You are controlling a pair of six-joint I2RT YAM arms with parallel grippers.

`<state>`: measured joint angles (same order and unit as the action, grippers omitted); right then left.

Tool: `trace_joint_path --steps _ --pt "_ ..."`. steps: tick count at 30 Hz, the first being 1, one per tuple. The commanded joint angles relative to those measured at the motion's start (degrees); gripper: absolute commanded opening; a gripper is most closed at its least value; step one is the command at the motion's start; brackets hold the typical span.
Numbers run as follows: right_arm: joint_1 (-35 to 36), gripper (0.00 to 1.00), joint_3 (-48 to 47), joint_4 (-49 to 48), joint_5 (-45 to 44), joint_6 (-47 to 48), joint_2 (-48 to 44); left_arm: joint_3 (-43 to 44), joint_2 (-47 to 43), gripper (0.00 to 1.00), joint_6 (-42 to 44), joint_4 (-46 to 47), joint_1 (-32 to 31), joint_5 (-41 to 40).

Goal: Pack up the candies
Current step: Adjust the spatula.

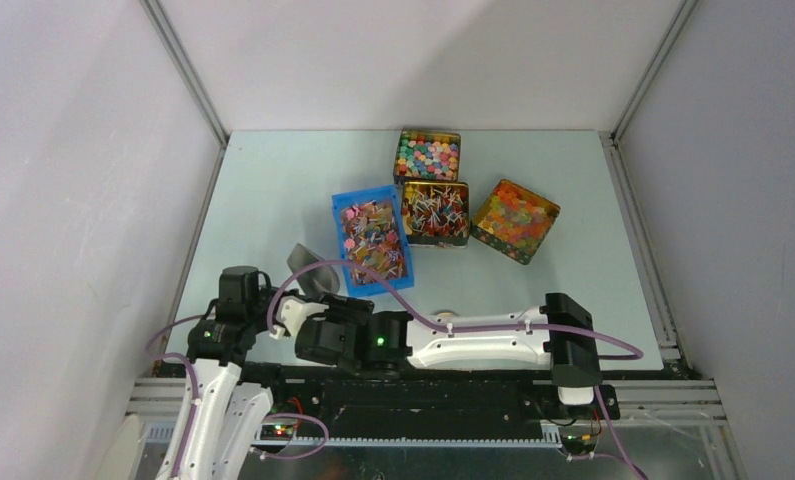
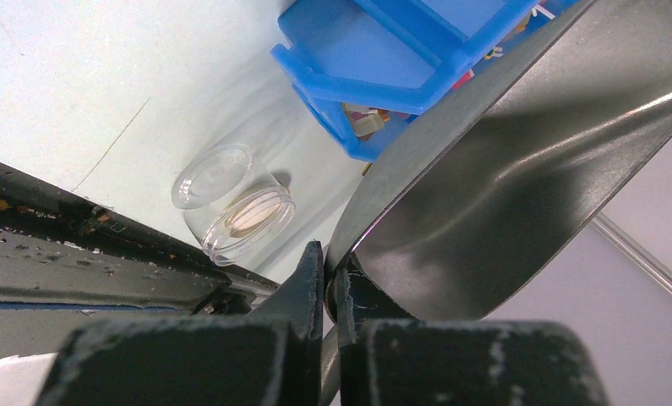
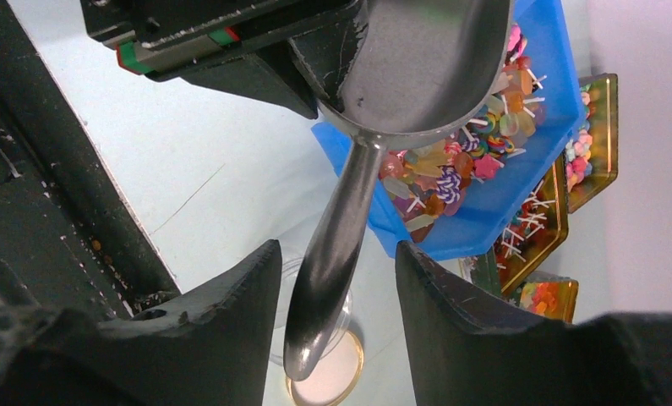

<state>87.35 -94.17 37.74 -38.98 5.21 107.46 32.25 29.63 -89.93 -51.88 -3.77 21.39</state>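
The candies [image 3: 450,165] fill a blue bin [image 1: 371,240], a mix of orange, pink and purple sweets; the bin's corner [image 2: 383,76] also shows in the left wrist view. My left gripper [image 2: 328,258] is shut on the rim of a metal scoop [image 2: 501,161], held just left of the bin. The scoop's bowl [image 1: 313,268] is empty. My right gripper [image 3: 336,247] is open, a finger on each side of the scoop's handle [image 3: 332,271] with a gap on both sides.
A clear jar [image 2: 231,203] stands upright on the table near the front edge, under the handle, its gold-rimmed end [image 3: 325,381] showing. To the right of the bin stand three tins: pastel balls [image 1: 428,155], red stick sweets [image 1: 435,212], jellies [image 1: 514,220].
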Motion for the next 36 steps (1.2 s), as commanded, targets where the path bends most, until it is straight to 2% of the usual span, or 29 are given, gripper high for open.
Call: trace_joint_path --steps 1,4,8,9,11,14,16,17,18,19,20,21,22,23,25,27,32,36 --pt "-0.5 0.53 -3.6 -0.5 -1.8 1.1 1.1 2.3 -0.3 0.0 1.1 2.0 0.3 2.2" --pt "-0.6 0.48 -3.3 -1.2 -1.7 1.6 1.3 1.0 -0.6 0.0 0.5 3.5 0.3 3.3" --pt "-1.0 0.33 -3.0 -1.5 -1.7 1.4 1.4 -0.2 -1.2 0.0 -0.6 5.4 0.3 4.1" --pt "-1.1 0.14 -3.0 -1.5 -1.8 1.2 1.4 -0.2 -1.4 0.0 -0.8 5.5 0.3 4.1" --pt "-1.2 0.0 -3.0 -1.6 -2.7 0.9 1.3 -0.3 -1.3 0.0 -0.9 6.0 0.3 4.1" --pt "-1.4 0.0 -2.8 -1.6 -3.4 0.5 0.8 -0.2 -1.2 0.03 -0.7 6.9 0.3 4.2" --pt "-1.6 0.0 -2.9 -1.2 -3.3 0.3 0.6 0.0 -1.0 0.13 0.2 7.6 0.3 4.1" --pt "-1.7 0.0 -2.9 -1.0 -3.0 0.2 0.5 0.3 -0.9 0.24 0.7 7.8 0.3 3.9" --pt "-1.8 0.0 -2.9 -0.7 -2.4 -0.1 0.3 0.4 -0.8 0.3 1.2 7.9 0.3 3.9" --pt "-1.9 0.0 -2.8 -0.5 -1.9 -0.3 0.1 0.6 -0.7 0.43 1.6 8.4 0.3 3.8" --pt "-2.0 0.0 -2.8 -0.3 -0.6 -0.8 -0.3 0.7 -0.8 0.51 2.1 8.6 0.3 3.7" --pt "-2.0 0.0 -2.6 -0.2 0.0 -1.2 -0.7 1.0 -0.8 0.65 2.3 8.8 0.3 3.3" --pt "-2.3 0.0 -2.5 0.0 1.2 -1.9 -1.3 1.2 -0.9 0.7 3.1 9.0 0.3 3.0" --pt "-2.5 0.0 -2.4 0.1 1.9 -2.4 -1.7 1.6 -1.0 0.81 3.6 9.3 0.3 2.3" --pt "-3.4 0.0 -2.3 0.7 4.3 -4.1 -3.1 1.9 -1.4 0.93 4.8 9.5 0.3 1.7" --pt "-5.0 0.0 -2.2 1.6 7.6 -6.3 -4.7 1.5 -1.9 0.98 6.0 11.2 0.3 2.0" --pt "-11.0 0.0 -1.8 4.1 19.5 -12.5 -9.5 0.6 -2.7 0.99 10.1 17.1 0.3 4.8" --pt "-14.6 0.0 1.4 3.8 26.5 -15.0 -13.9 4.2 -1.0 1.0 16.8 13.8 0.3 4.7"
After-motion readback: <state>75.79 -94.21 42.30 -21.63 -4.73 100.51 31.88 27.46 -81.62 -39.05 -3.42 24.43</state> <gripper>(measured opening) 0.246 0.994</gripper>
